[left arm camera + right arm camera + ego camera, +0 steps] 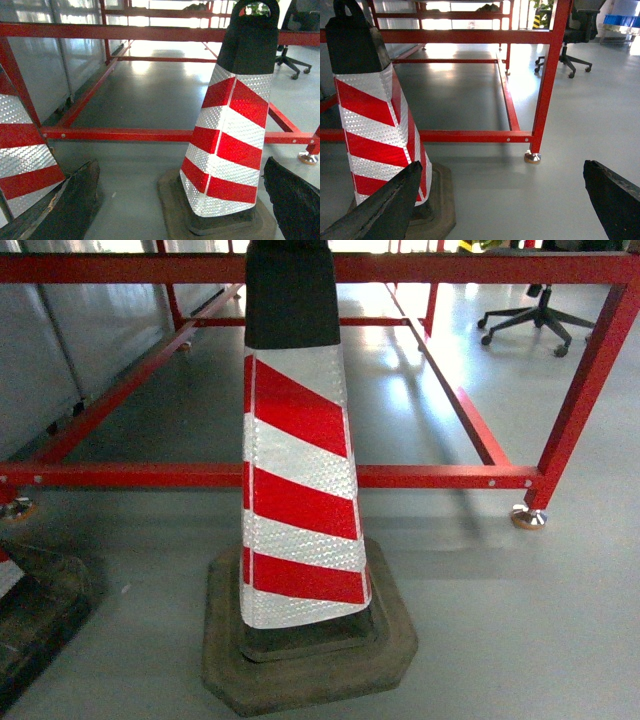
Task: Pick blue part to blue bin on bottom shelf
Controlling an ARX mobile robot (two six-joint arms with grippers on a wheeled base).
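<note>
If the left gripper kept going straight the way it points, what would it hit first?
Probably the striped cone, just right of centre, or the bare floor beside it. The left gripper is wide open; depth is unclear.

Head view: no part of the robot is seen.

Left wrist view: the left gripper [180, 200] is seen only as two dark fingers [70, 205] at the lower corners of the frame. Both are black to dark brown, wedge-shaped, with a rough, worn matte surface; pale scuffing is noted along the left finger's edge.

Right wrist view: the right gripper [495, 200] is likewise seen as two dark tapered fingers [385, 210], matte and coarse-textured. No cables, screws or markings can be made out.
</note>
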